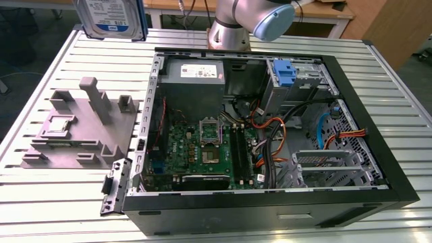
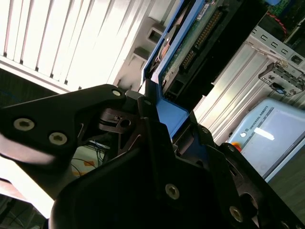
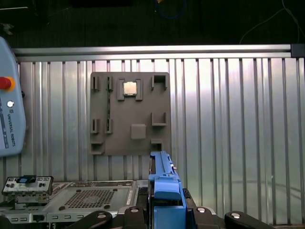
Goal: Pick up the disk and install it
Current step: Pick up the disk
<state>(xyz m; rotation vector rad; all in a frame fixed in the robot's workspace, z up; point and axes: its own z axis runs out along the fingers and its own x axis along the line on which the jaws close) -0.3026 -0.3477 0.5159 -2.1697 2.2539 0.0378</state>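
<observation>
The counter [image 1: 60,202] was all silver aluminium slats, rib after rib, and light bounced bright off them along its near edge in the exterior view. Beyond the counter's far side stood a wooden desk [image 1: 329,11] on white legs. Off the counter's far corner, at the exterior view's right, a tall wooden panel [image 1: 395,25] rose. Grey floor [image 1: 418,83] showed past the counter on that side, while on the opposite side the floor lay dark and shadowed. In the first wrist view, past the counter's end rail [image 3: 152,49], the floor was close to black.
</observation>
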